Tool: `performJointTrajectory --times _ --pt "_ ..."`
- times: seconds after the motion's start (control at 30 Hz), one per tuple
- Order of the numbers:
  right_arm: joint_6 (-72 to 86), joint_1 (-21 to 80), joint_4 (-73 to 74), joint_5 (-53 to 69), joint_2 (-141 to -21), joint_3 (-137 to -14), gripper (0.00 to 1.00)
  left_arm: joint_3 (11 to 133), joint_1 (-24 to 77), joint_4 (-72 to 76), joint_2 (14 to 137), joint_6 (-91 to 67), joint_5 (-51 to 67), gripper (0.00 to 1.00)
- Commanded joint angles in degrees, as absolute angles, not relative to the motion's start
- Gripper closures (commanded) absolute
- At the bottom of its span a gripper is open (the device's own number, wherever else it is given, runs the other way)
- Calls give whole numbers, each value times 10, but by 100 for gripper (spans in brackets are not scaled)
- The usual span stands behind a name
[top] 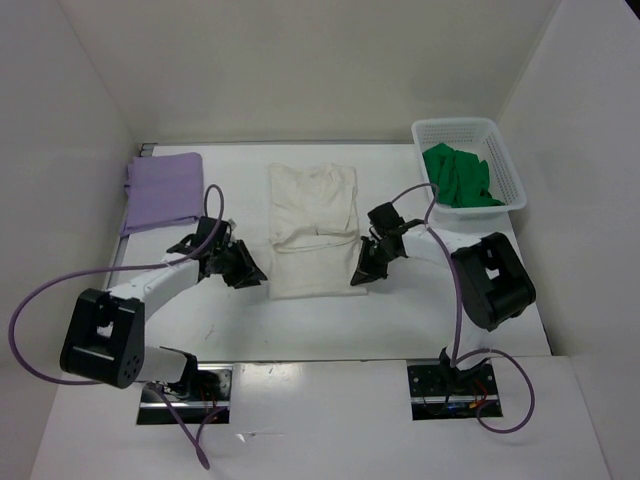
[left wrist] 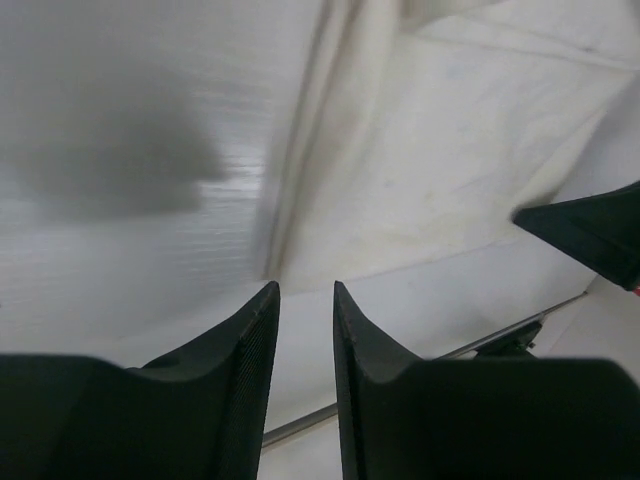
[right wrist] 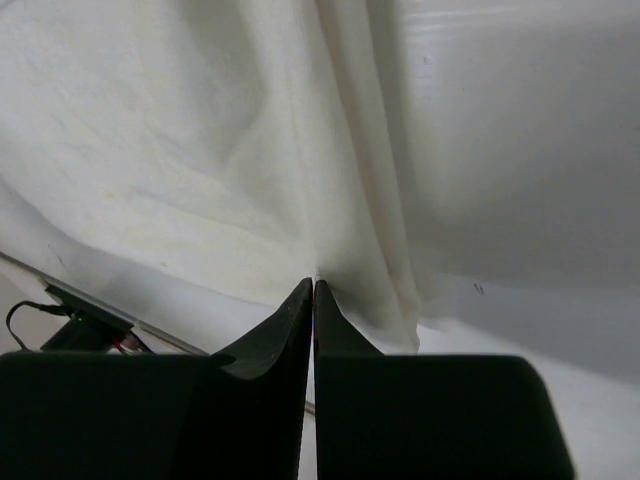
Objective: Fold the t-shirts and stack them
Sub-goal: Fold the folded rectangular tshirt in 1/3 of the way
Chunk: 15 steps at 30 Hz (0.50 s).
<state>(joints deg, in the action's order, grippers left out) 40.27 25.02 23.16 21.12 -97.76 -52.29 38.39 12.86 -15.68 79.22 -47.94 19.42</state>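
Lying lengthwise far to near, the soft cream shirt (top: 313, 230) forms a wrinkled rectangle. Left gripper (left wrist: 305, 288) is narrowly parted and empty; right gripper (right wrist: 314, 283) is closed at its edge.

White worktop (top: 300, 322), purple shirt (top: 162, 190) folded at far left corner, cream shirt (top: 313, 230) at centre, mesh basket (top: 455, 123) far right.

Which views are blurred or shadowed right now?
Top external: sharp, evenly lit. Left wrist: jaws sharp, shirt and table behind them blurred, a dark soft shadow on the table at upper left. Right wrist: jaws sharp, cream t-shirt reasonably clear.
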Motion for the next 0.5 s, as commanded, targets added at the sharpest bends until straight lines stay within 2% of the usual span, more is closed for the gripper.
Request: performJointTrajectory --times 0.0,0.13,0.47 --pt "361 248 311 182 -942 -583 94 445 126 -196 755 -464 186 65" --pt "350 248 314 195 -963 -664 100 484 126 -157 793 -482 242 65" --pt "374 323 223 244 -1122 -786 100 490 207 -51 904 -537 259 66"
